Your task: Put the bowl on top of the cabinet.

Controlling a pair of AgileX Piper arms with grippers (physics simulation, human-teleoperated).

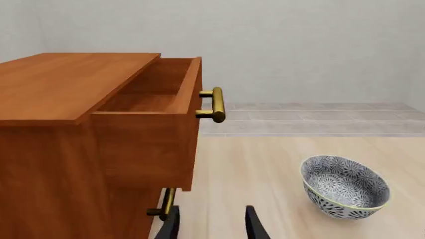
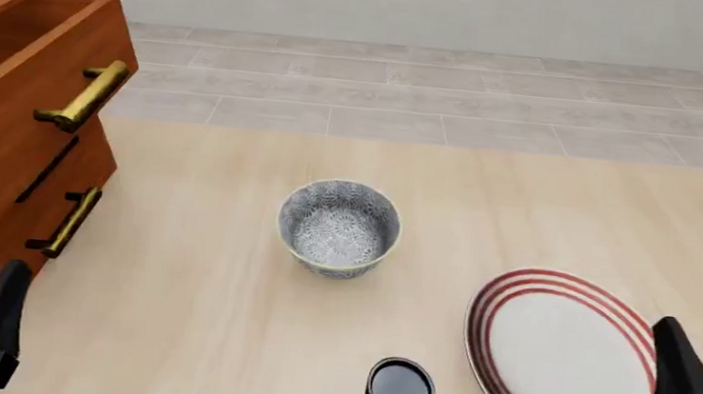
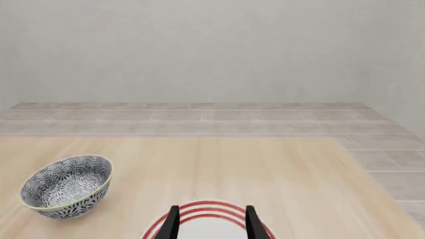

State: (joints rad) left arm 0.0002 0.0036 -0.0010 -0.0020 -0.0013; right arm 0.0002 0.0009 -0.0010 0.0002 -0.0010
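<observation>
Blue-grey floral bowl (image 2: 338, 227) sits upright mid-counter (image 2: 191, 288), mouth up, round so no long axis. Cabinet (image 2: 14, 129) at left, top drawer pulled out. Left gripper (image 1: 211, 224) and right gripper (image 3: 211, 224): jaws parted, holding nothing. Red-ringed plate (image 2: 561, 354) under the right one.

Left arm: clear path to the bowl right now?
Probably yes. The left pincer is open, and only bare table lies between it and the bowl. The cabinet stands off to the side.
</observation>
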